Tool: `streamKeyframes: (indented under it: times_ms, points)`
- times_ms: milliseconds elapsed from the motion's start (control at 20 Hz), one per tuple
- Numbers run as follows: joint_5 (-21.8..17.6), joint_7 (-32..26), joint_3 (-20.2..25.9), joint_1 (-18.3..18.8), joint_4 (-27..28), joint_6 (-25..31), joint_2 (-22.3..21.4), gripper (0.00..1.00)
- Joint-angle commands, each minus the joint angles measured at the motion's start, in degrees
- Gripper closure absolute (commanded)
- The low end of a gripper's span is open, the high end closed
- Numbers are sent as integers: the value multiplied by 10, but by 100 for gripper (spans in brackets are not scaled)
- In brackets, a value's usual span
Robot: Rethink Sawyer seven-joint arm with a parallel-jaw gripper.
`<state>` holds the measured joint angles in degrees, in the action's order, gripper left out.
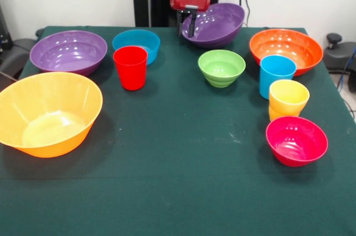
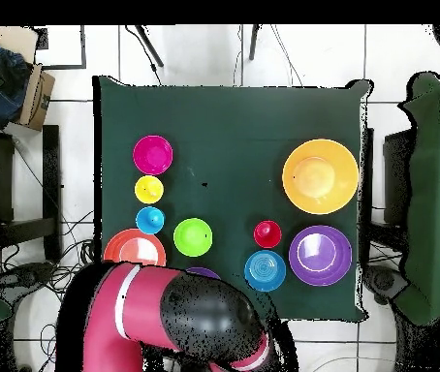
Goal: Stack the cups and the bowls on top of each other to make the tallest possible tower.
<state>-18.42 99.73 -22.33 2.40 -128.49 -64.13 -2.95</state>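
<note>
No tower stands yet; nearly everything sits alone on the green worktop (image 1: 183, 180), so almost all the stacking is left.

Nearest the front edge, toward one front corner, is the pink bowl (image 1: 296, 140). Just behind it is the yellow cup (image 1: 288, 99), which seems to sit in or on another yellowish piece, though I cannot tell for sure. Behind that, close by, stands the light blue cup (image 1: 276, 74). Toward the opposite front corner is the big yellow-orange bowl (image 1: 49, 113), upright and empty.

Mid-worktop stand the red cup (image 1: 130, 67) and the green bowl (image 1: 221, 67), well apart from each other. Just behind the red cup is the blue bowl (image 1: 137, 43), with one purple bowl (image 1: 68, 51) beside it near the side edge. The orange bowl (image 1: 286, 49) sits near the far corner on the other side.

At the far edge my tool (image 1: 189, 23) is open at the rim of the second purple bowl (image 1: 214, 24), which is tilted. From overhead my arm hides most of it.

I judge this the opening step: one wide bowl at my open fingers for a base, and every other piece to follow.
</note>
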Motion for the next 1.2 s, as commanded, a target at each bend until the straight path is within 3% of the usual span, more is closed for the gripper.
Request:
streamKeyframes:
  times_ms: [50, 450, 800, 1200]
  points:
    - [-6, 68, 44, -8, 13, 153, 80, 100]
    - [-2, 61, 42, -18, 8, 162, 64, 100]
    - [-9, 74, 59, 2, -20, 203, 2, 100]
    - [-7, 76, 58, -4, -26, 214, -14, 100]
